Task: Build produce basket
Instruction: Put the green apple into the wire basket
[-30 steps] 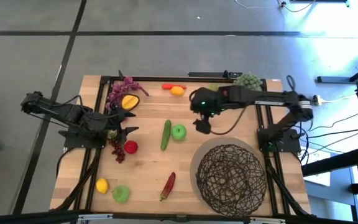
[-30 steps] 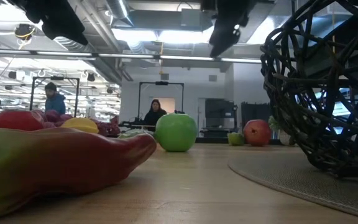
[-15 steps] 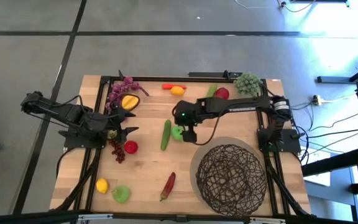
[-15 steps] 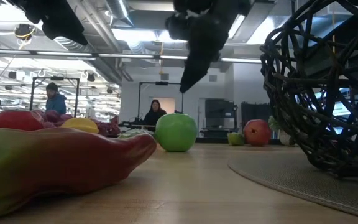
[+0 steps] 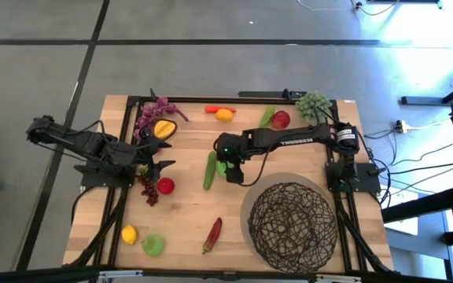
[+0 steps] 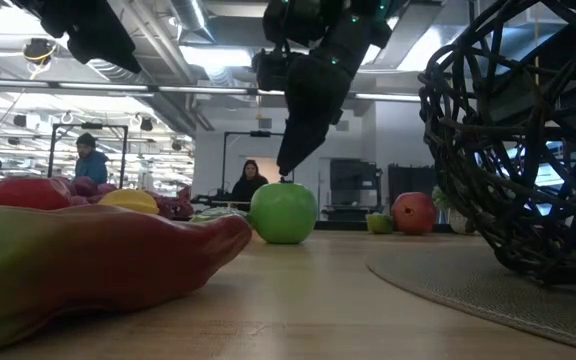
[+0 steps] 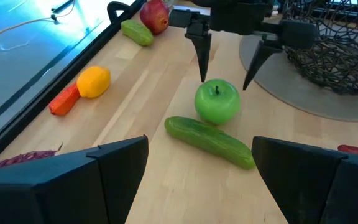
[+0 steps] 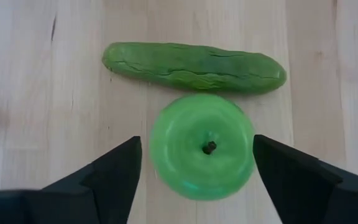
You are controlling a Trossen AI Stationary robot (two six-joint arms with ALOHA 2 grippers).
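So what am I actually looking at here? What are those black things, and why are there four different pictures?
Those are two robot arms at a wooden table, each ending in a two-fingered clamp. One picture looks straight down from above, one sits level with the tabletop, and one camera rides on each arm's wrist.

Toy produce lies scattered about: a cucumber, a red chili, a lemon, grapes. The big woven basket at the near right has nothing visible in it.

The right gripper is poised straight over a green apple beside the cucumber, jaws open either side of it and just above its top. It holds nothing yet; it looks about to grab the apple. The left gripper waits, open, at the left by the red apple.
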